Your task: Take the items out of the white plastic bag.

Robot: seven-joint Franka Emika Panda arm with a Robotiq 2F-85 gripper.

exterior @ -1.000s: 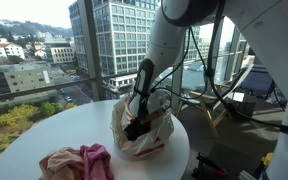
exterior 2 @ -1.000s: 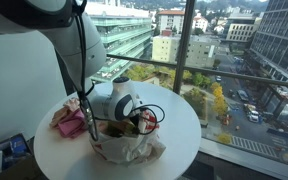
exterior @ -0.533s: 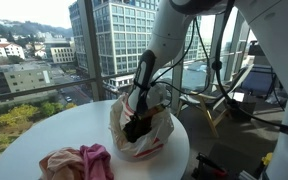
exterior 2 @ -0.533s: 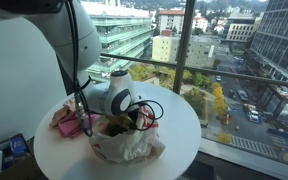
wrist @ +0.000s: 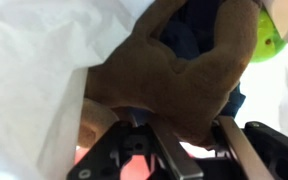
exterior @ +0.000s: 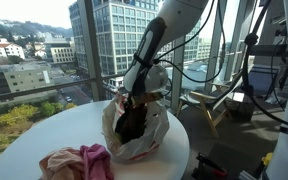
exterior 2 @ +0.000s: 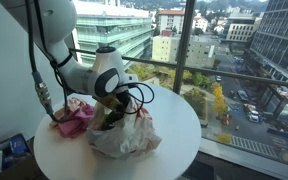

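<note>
The round white counter [exterior: 39, 135] [exterior 2: 179, 130] stands by a window wall. The robot arm [exterior: 154, 45] [exterior 2: 92, 72] reaches down over it in both exterior views. The white plastic bag [exterior: 154, 138] [exterior 2: 129, 138] sits on the counter directly below the arm, mouth open and sides crumpled. A pile of pink cloth [exterior: 79, 162] [exterior 2: 76, 116] lies on the counter apart from the bag. A brown cloth item [exterior: 131, 122] [wrist: 174, 70] hangs at the bag's mouth, its lower part inside the bag. The claw [exterior: 134, 100] [wrist: 189, 135] is pinching the dark blue fabric, its fingers [wrist: 169, 155] closed against the fabric in the wrist view. That view shows the dark blue fabric [wrist: 199, 22] behind the brown cloth and a green object [wrist: 274, 40] at the upper edge; neither can be identified.
</note>
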